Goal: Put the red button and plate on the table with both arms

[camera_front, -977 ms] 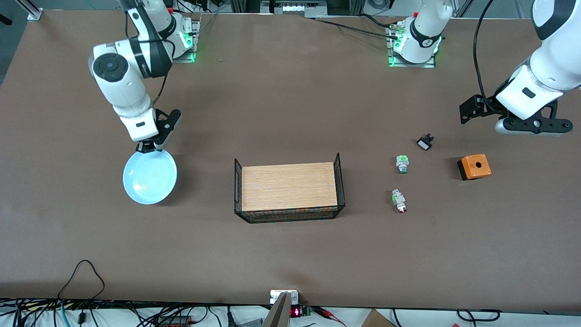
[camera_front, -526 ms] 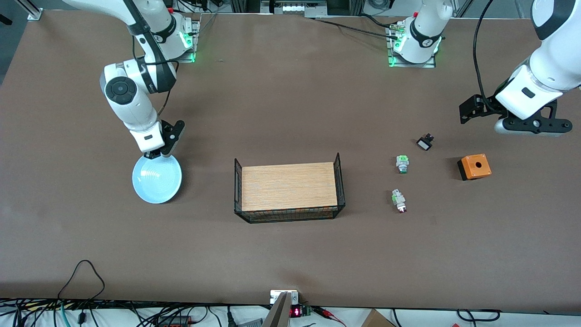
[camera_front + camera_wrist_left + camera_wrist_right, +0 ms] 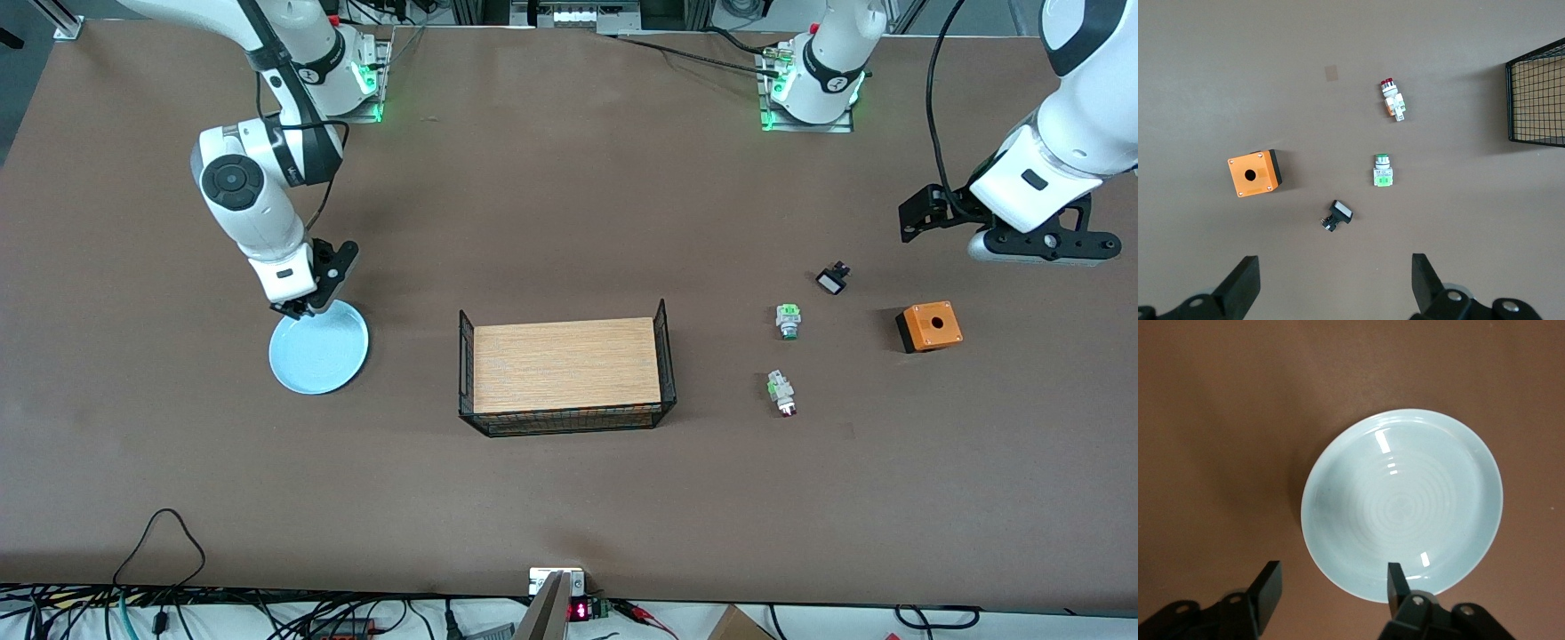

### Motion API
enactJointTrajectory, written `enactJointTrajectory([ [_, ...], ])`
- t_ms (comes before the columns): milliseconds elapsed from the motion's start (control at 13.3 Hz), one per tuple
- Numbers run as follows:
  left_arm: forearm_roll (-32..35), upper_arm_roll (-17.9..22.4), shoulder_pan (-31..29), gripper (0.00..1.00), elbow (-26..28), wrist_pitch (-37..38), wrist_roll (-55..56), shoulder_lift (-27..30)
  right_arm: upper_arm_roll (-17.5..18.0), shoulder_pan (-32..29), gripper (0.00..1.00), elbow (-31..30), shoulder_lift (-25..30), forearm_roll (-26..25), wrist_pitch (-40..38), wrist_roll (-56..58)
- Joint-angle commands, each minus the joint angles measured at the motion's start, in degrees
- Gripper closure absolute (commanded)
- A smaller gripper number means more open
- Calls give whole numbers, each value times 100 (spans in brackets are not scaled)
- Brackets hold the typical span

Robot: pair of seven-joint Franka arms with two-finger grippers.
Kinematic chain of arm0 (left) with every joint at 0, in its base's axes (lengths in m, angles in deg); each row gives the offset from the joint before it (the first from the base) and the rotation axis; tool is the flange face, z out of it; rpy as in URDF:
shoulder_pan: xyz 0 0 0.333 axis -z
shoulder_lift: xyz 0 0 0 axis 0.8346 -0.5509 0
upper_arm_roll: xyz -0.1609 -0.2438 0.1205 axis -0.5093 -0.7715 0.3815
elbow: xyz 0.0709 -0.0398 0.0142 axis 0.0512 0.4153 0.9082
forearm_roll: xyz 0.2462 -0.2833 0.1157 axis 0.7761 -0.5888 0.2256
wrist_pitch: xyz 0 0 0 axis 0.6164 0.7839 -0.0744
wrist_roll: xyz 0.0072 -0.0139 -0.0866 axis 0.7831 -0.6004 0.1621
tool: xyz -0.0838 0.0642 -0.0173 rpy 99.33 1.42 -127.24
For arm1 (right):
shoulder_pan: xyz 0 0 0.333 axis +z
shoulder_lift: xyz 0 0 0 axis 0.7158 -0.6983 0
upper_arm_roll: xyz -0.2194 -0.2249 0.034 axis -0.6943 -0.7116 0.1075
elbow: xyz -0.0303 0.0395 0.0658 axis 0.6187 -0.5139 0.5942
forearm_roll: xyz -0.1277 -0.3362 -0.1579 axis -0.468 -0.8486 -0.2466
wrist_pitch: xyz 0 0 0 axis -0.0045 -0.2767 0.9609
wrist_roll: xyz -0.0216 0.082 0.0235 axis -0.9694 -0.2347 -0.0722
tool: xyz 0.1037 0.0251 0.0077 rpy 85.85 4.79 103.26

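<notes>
The light blue plate [image 3: 320, 351] lies flat on the table [image 3: 569, 498] toward the right arm's end; it also shows in the right wrist view [image 3: 1405, 503]. My right gripper [image 3: 298, 308] is open just over the plate's rim that is farther from the front camera; in its wrist view [image 3: 1331, 587] one finger [image 3: 1395, 581] overlaps the rim and the other stands over bare table. The red button [image 3: 783, 396] lies on the table toward the left arm's end, also in the left wrist view [image 3: 1392, 101]. My left gripper [image 3: 1038, 252] is open and empty, high above the table [image 3: 1335, 283].
A green-capped switch [image 3: 788, 320] and a small black-and-white switch [image 3: 833, 280] lie farther from the front camera than the red button. An orange box [image 3: 929, 326] stands beside them. A wood-topped platform with black wire sides [image 3: 565, 364] stands mid-table.
The plate, held tilted by its rim before, has come down flat on the table and shifted a little toward the platform. My right gripper has let it go. The left arm has not moved.
</notes>
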Motion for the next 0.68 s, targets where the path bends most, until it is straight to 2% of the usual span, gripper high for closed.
enactJointTrajectory([
  [0, -57, 7, 4, 0, -173, 83, -116, -81, 59, -75, 0, 567, 208, 94, -1191, -780],
  [75, -57, 7, 13, 0, -173, 83, -116, -81, 59, -66, 0, 769, 235, 216, -1606, -1176],
  [301, -48, 7, 22, 0, -173, 92, -107, -72, 24, -84, 0, 1157, 384, 1374, -2249, -1925],
  [451, -48, 7, 22, 0, -182, 92, -116, -81, -177, -75, 0, 1490, 428, 1623, -2680, -2111],
  [601, -48, -1, 22, 0, -182, 118, -99, -72, -204, -75, 0, 1946, 507, 1632, -3049, -2138],
])
